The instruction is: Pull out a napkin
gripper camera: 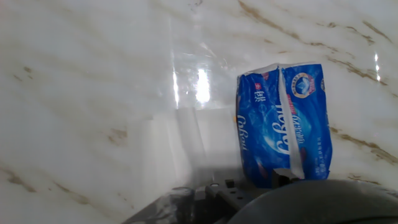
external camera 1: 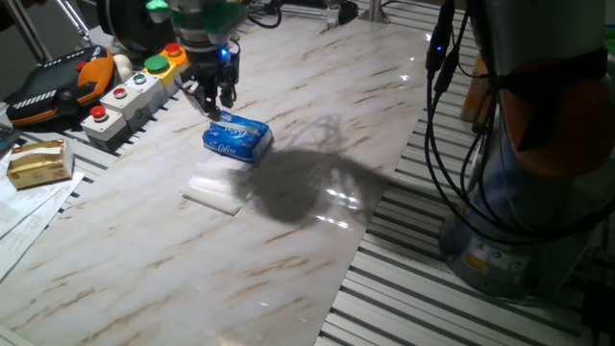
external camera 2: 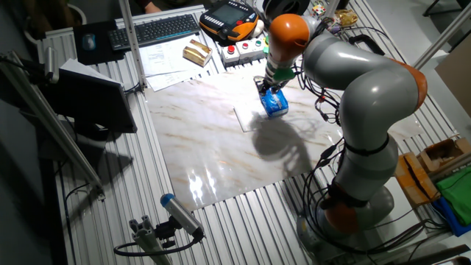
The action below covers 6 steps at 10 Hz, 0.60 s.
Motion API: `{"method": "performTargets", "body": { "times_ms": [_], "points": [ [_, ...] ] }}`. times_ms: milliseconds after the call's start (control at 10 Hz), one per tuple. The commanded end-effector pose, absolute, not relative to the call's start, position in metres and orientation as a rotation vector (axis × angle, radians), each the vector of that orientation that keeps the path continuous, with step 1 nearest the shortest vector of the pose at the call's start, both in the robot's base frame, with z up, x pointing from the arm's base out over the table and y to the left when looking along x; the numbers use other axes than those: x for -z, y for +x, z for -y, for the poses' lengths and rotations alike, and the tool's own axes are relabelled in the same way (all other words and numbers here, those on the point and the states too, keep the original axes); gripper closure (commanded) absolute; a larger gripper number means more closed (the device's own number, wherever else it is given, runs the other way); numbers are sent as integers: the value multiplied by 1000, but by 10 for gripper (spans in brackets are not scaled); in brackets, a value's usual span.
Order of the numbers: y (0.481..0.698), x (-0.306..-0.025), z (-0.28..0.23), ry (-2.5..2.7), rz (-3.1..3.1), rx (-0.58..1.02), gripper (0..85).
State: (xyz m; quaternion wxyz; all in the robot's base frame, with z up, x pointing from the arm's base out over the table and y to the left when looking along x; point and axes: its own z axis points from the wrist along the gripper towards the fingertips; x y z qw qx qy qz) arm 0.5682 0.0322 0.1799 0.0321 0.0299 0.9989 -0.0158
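Glossy marble-pattern counter (external camera 1: pixel 317 106), strong glare. Thin white folded paper napkin (external camera 1: pixel 213 191) flat on it, just beside crinkly blue-and-white plastic tissue pack (external camera 1: pixel 237 138), on the side away from the gripper. Napkin rectangular, soft matte; long axis roughly parallel to pack's long axis. Gripper (external camera 1: pixel 212 100) hovering at pack's far end; partly open. Hand view: pack's white seam strip (gripper camera: pixel 287 118) and print; napkin (gripper camera: pixel 186 146) nearly lost against marble. Fixed views only: grey-and-orange arm (external camera 2: pixel 368 81), button box (external camera 1: pixel 130 91).
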Motion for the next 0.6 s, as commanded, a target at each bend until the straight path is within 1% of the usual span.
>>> {"method": "performTargets", "body": {
  "times_ms": [0,200,400,500],
  "points": [
    [568,-178,-29,90,-3076,49,483],
    [566,-176,-19,83,-3080,49,513],
    [563,-185,-10,73,-3086,62,577],
    [560,-191,-7,76,-3088,55,707]
  ]
}}
